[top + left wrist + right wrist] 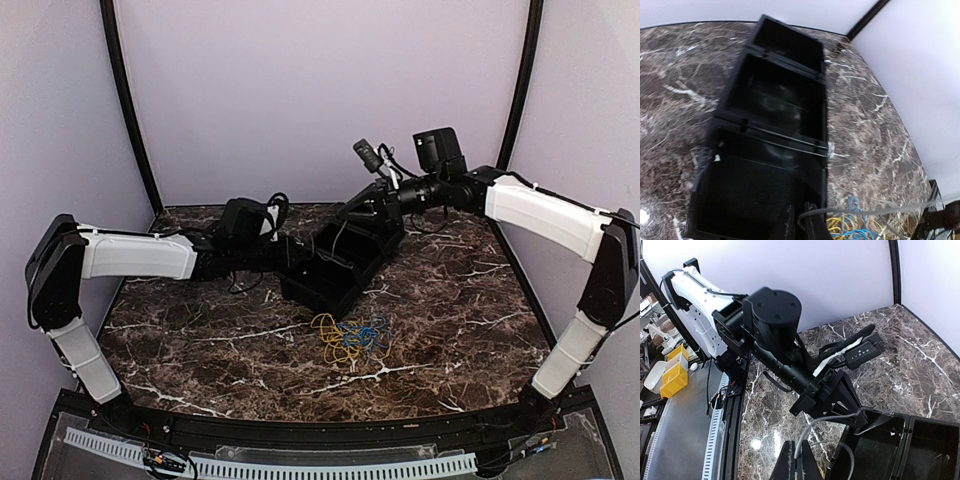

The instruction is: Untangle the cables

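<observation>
The cables lie in a small yellow-and-blue knot on the table, just in front of the tray and touched by neither arm. They look light, limp and springy, likely to drag as one clump, so an outer yellow loop seems the best hold. Beyond, the left gripper is at the tray's near end and the right gripper at its far end. The left is slightly open and the right is closed.

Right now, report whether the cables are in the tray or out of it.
Out. The cables lie bundled on the marble table, just off the near end of the black tray; a grey wire hangs from the right gripper over it.
</observation>
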Tool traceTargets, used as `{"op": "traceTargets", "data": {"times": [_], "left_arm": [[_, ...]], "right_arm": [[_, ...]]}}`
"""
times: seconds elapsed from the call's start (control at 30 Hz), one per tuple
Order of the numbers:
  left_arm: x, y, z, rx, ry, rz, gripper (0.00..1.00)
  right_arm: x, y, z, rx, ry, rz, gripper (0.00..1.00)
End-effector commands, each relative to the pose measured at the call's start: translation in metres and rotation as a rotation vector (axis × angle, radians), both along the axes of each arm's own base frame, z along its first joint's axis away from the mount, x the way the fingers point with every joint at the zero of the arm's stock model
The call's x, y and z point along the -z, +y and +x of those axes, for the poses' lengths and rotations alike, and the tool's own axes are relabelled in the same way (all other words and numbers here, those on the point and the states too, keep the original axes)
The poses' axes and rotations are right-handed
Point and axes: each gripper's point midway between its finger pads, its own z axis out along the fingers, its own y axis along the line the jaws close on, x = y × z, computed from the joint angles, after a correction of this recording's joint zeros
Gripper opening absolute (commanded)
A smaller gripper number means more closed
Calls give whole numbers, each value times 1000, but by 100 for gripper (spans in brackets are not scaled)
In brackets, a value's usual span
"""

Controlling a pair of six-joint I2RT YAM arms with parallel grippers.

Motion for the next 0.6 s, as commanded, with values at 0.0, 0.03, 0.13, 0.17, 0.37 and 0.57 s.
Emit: {"op": "traceTargets", "data": {"times": [0.0, 0.03, 0.13, 0.17, 0.37, 0.57], "left_arm": [[34, 62, 29, -244, 36, 43, 9], [35, 70, 30, -267, 39, 41, 10], [44, 112, 32, -358, 46, 71, 10], [43, 118, 32, -367, 41, 77, 11], [18, 145, 25, -408, -25, 127, 20], [4, 149, 9, -383, -27, 96, 31]], "right_arm": [[-57, -18, 9, 17, -81, 102, 0], [-59, -21, 13, 29, -89, 105, 0], [-55, -24, 28, 78, -112, 91, 0], [-51, -23, 32, 92, -120, 82, 0], [-30, -15, 57, 136, -127, 58, 0], [-12, -7, 74, 154, -108, 41, 0]]}}
